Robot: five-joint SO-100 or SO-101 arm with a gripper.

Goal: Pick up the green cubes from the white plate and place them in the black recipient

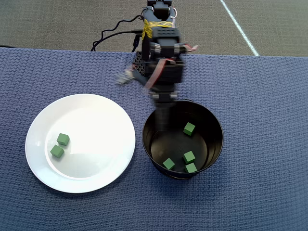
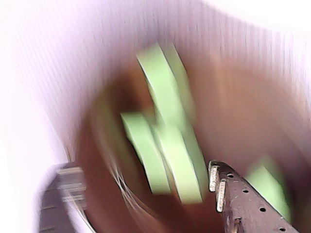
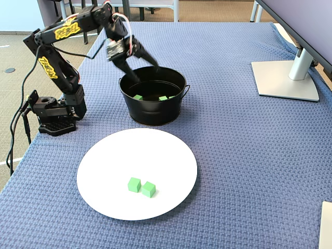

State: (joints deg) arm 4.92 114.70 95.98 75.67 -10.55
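Two green cubes (image 1: 63,139) (image 1: 57,151) lie side by side on the white plate (image 1: 96,168), left of centre; the fixed view shows them too (image 3: 134,184) (image 3: 149,189) on the plate (image 3: 104,155). Several more green cubes (image 1: 189,128) (image 1: 188,157) lie on the floor of the black recipient (image 1: 216,130), also seen in the fixed view (image 3: 153,111). My gripper (image 1: 163,120) (image 3: 145,72) hangs over the recipient's rim on the arm's side, open and empty. The wrist view is motion-blurred: green cubes (image 2: 165,145) streak inside the recipient, with the gripper (image 2: 141,194) wide apart.
The arm's base (image 3: 52,116) and its cables stand at the table's edge behind the recipient. A monitor stand (image 3: 285,78) sits at the right of the fixed view. The blue woven cloth (image 1: 264,192) covers the table.
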